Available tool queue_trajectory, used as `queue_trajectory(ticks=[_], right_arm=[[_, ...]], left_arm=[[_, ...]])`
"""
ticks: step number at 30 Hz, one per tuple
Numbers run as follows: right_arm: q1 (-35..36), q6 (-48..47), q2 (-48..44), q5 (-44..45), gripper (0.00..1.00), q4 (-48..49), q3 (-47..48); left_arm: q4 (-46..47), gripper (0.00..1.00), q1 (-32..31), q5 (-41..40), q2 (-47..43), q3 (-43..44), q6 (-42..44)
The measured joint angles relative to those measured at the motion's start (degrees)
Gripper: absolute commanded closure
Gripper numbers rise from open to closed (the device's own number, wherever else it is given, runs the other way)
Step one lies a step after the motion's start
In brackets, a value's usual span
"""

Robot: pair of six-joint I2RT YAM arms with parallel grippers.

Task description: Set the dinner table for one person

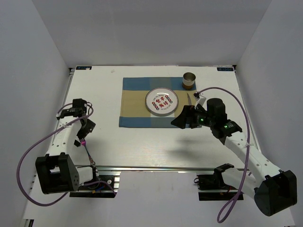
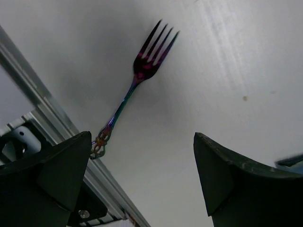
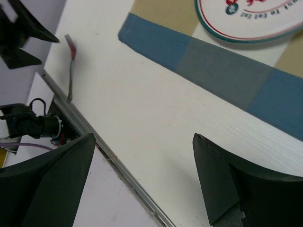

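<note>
Top external view: a white desk, walled in white on three sides, has an aluminium rail along its near edge, where two robot arms are bolted. A blue-and-tan checked placemat lies toward the middle of the desk's far edge. A round white plate with red markings sits on the placemat, right of its centre. A small metal cup stands upright on the placemat's far right corner. Between the plate and the placemat's right edge lies a knife. The right arm reaches in from the near right corner, and the right jaws hang over the placemat's near right corner. The right wrist view shows them spread wide, holding nothing, with bare desk and the placemat's near edge below. The left arm stands by the left edge, the left jaws above the near left part of the desk. The left wrist view shows these jaws also spread and empty, above an iridescent purple fork lying flat on the desk. The fork's handle end reaches the rail, and its tines point away from the rail. From above, the fork is well apart from the placemat.
</note>
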Motion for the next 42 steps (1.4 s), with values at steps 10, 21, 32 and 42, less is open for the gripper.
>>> queue_trajectory(ticks=[10, 21, 32, 42], right_arm=[[1.5, 0.8, -1.1, -5.0, 0.11, 4.5, -0.4], [3.4, 0.3, -0.7, -3.9, 0.11, 4.0, -0.4], [3.3, -0.1, -1.2, -1.8, 0.11, 2.8, -0.4], [3.1, -0.6, -1.7, 0.7, 0.11, 2.7, -0.4]], left_arm=[[-0.6, 0.02, 3.7, 2.7, 0.9, -4.3, -2.7], [14.8, 0.03, 5.8, 5.2, 2.4, -16.2, 0.9], [20.9, 0.75, 5.8, 6.6, 6.7, -15.8, -0.3], [16.4, 1.0, 4.8, 5.7, 15.6, -7.5, 2.9]])
